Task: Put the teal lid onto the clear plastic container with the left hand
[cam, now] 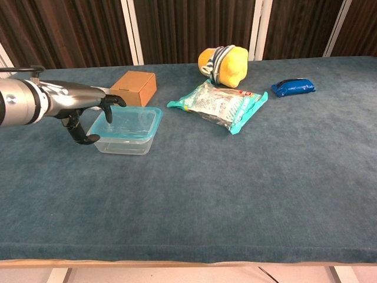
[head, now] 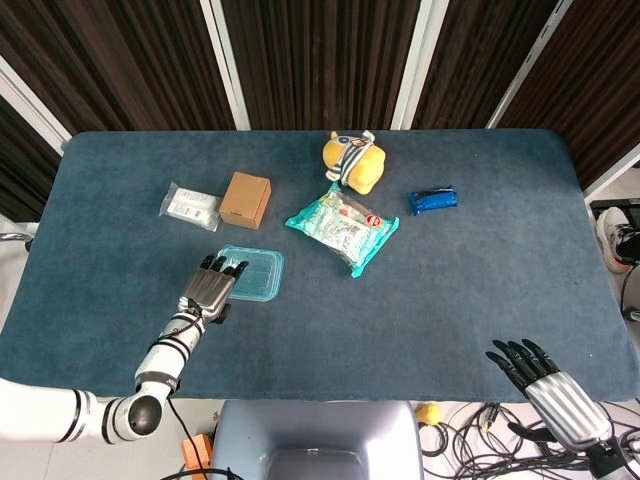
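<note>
Your left hand (head: 208, 290) sits left of centre in the head view, just off the near-left edge of the clear plastic container (head: 250, 273), fingers spread and grasping nothing. In the chest view it hangs at the left of the frame (thumb curled down, fingertips near the container's left rim), and I cannot tell whether they touch it. The teal lid (cam: 131, 122) lies on top of the container, its rim showing along the edges. Your right hand (head: 545, 375) is at the lower right corner of the head view, off the tabletop (head: 450, 290), fingers spread and empty. Behind the container stand a brown box (head: 245, 199) and a small clear packet (head: 190, 206); further right lie a teal snack bag (head: 342, 226), a yellow plush toy (head: 354, 161) and a blue packet (head: 432, 200).
</note>
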Robot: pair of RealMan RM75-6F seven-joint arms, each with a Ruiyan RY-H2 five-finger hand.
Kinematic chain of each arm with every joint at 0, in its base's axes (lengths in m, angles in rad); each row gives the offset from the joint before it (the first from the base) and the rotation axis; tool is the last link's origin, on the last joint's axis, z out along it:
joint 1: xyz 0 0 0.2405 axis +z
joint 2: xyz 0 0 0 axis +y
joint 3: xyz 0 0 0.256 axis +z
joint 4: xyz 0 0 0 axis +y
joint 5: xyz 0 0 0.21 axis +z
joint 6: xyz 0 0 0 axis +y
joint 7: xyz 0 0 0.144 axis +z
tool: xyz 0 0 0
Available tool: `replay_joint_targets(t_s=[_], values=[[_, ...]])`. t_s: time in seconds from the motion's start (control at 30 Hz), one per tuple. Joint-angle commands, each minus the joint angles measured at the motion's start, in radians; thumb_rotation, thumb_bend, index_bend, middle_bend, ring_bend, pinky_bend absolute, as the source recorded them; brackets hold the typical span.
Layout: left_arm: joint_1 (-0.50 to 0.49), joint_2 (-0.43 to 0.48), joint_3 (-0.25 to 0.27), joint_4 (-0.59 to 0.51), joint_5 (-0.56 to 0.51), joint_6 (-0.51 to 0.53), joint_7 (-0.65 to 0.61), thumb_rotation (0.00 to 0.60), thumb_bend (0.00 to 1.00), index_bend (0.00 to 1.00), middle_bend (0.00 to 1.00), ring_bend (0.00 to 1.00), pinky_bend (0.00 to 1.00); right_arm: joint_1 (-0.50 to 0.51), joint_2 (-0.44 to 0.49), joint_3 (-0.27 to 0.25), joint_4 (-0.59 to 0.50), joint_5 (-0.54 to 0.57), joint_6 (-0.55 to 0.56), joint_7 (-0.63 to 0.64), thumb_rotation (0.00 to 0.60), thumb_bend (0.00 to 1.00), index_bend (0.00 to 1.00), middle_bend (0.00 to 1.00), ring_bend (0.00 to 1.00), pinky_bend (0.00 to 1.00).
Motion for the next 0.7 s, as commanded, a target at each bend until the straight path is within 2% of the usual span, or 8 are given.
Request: replay_joint_targets(t_s=[0.03, 0.7], values=[[0.005, 0.0, 0.004, -0.005, 0.002, 0.002, 0.003, 0.6, 0.44, 0.0, 0.23, 0.06, 0.03, -0.001, -0.001, 0.0, -0.002, 0.0, 0.001, -0.003, 0.6, 0.06, 0.0, 0.0, 0.0, 0.0], [0.01, 0.015, 0.013, -0.043, -0.061, 0.028, 0.069, 0.6, 0.44, 0.0, 0.28, 0.11, 0.03, 0.002, -0.003, -0.001, -0.009, 0.003, -0.012, -0.019, 0.6, 0.06, 0.0, 0.0, 0.0, 0.0]])
